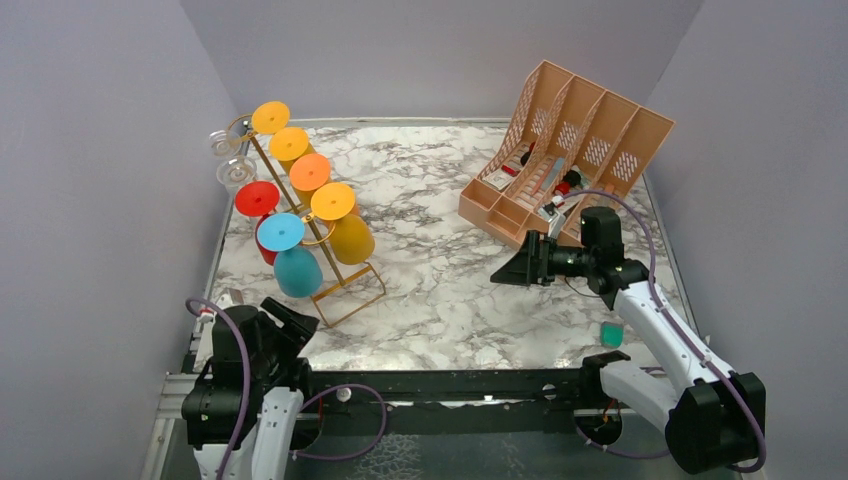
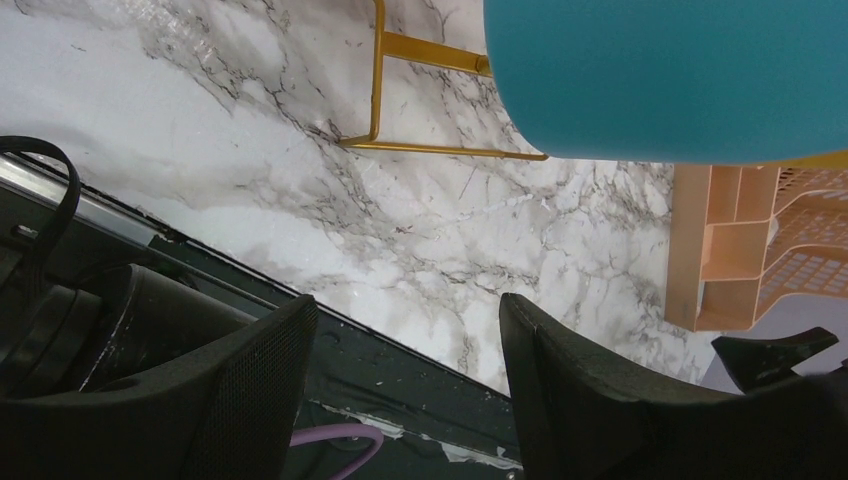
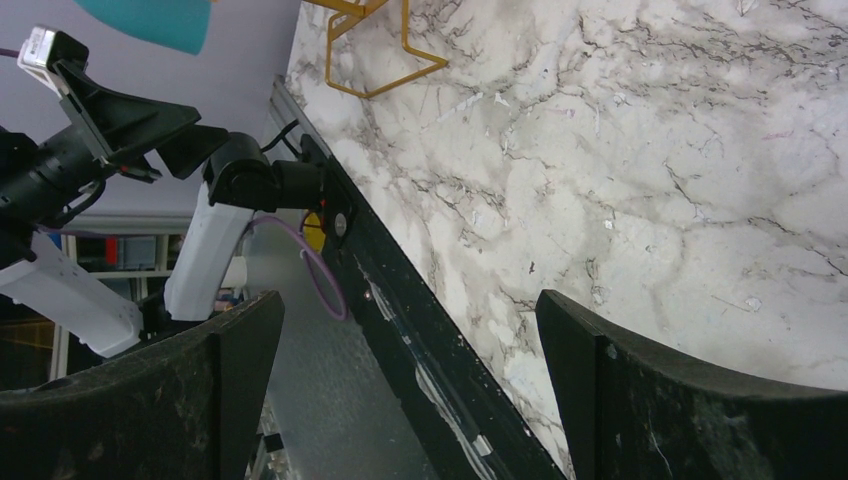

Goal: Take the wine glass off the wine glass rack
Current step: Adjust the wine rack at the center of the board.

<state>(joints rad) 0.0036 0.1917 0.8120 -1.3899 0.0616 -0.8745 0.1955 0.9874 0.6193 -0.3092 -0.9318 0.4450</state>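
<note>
Noted the wine glass rack [image 2: 440, 52] at the far left of the bench [image 1: 450, 290]: thin gold wire, looped feet planted on white, grey-veined marble. Counted six opaque coloured glasses hung in it, flat round bases uppermost and bowls below, plus two clear ones at the far left end. Found the teal wine glass [image 1: 297, 272] in the nearest slot on the left rail, smooth matte bowl, blue base disc above it, right beside the rack's near foot.

Saw the peach file organizer [image 1: 530, 105] at the far right: plastic, lattice walls, four slanted slots. Made out small red, black and white items in the lower pockets; too small to identify. Spotted a small green object [image 1: 612, 333] on the bench at the near right.

Found the left gripper [image 2: 405, 310] just near of the teal bowl, jaws apart, nothing between. Found the right gripper [image 3: 410, 300] beside the organizer, jaws spread wide, empty.
</note>
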